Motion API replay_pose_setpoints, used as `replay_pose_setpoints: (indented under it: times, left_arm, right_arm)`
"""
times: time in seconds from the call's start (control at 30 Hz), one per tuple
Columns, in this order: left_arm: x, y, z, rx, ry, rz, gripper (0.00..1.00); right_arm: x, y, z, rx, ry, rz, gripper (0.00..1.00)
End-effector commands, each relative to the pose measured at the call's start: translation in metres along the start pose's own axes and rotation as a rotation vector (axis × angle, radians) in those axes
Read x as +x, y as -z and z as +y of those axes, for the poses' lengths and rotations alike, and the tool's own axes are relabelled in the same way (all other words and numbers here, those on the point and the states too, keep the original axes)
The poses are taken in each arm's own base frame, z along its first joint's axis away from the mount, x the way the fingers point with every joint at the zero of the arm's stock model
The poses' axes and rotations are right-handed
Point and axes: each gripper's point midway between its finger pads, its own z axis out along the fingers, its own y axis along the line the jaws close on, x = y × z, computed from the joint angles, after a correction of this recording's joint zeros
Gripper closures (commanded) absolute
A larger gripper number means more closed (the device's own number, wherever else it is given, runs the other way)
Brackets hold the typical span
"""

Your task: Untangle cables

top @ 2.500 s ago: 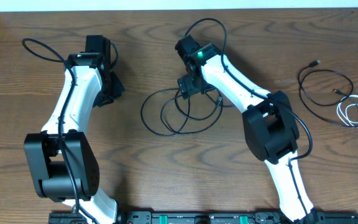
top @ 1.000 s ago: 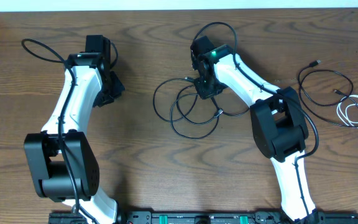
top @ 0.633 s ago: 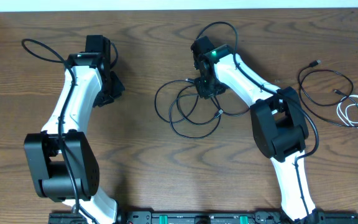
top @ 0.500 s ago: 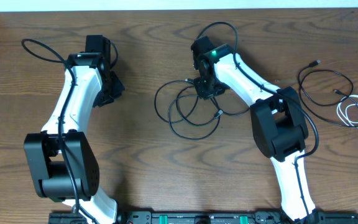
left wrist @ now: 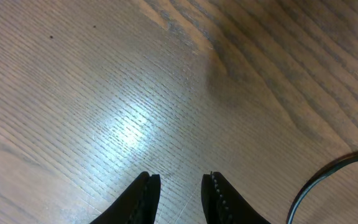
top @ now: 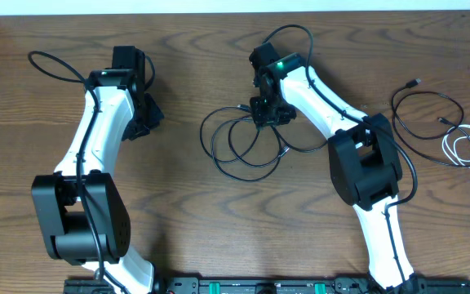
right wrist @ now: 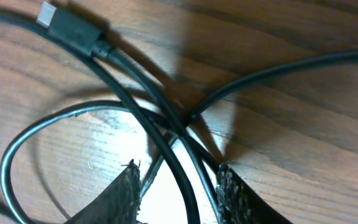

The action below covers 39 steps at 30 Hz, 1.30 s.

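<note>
Black cable (right wrist: 182, 118) lies in loose, crossing loops.

Three thin cables on the tabletop
The looped black cable (right wrist: 185, 118) crosses itself mid-tabletop, plug showing; far right, a second black cable (top: 393, 110) curves beside a coiled white cable (top: 467, 148).
</note>
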Motion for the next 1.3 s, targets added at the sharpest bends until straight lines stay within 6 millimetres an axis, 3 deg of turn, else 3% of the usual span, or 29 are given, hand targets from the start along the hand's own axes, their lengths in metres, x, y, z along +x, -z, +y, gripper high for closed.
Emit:
replay_pose_setpoints:
  times: [0.0,0.1,0.23,0.4,0.67,1.03,1.1,1.2,1.27]
  left_arm:
    - [0.001,-0.005,0.004,-0.026,0.013,0.004,0.72]
    - [0.001,-0.005,0.004,-0.026,0.013,0.004,0.72]
    - [0.001,-0.005,0.004,-0.026,0.013,0.004,0.72]
    - [0.001,-0.005,0.004,-0.026,0.013,0.004,0.71]
    - [0.001,-0.005,0.004,-0.026,0.013,0.004,0.71]
    - [0.001,-0.005,0.004,-0.026,0.013,0.004,0.71]
    - [0.001,-0.005,0.004,-0.027,0.013,0.004,0.72]
    - [0.001,-0.005,0.004,-0.026,0.013,0.004,0.71]
    - [0.001,-0.005,0.004,-0.027,0.013,0.004,0.71]
  right_arm:
    - [-0.006,-0.001,-0.006,0.118,-0.070,-0.053,0.67]
    - [-0.006,0.000,-0.011,0.245,-0.055,-0.100,0.66]
    - [-0.001,-0.003,0.007,0.263,-0.008,-0.123,0.65]
    - [0.001,-0.005,0.014,0.305,0.005,-0.154,0.61]
    - [-0.003,-0.006,0.008,0.284,-0.016,-0.151,0.60]
    - [0.011,-0.022,-0.001,0.302,-0.011,-0.106,0.61]
    - [0.013,-0.026,-0.004,0.297,-0.013,-0.099,0.69]
    - [0.013,-0.029,-0.004,0.279,0.007,-0.087,0.97]
    - [0.013,-0.029,-0.004,0.278,0.013,-0.086,0.99]
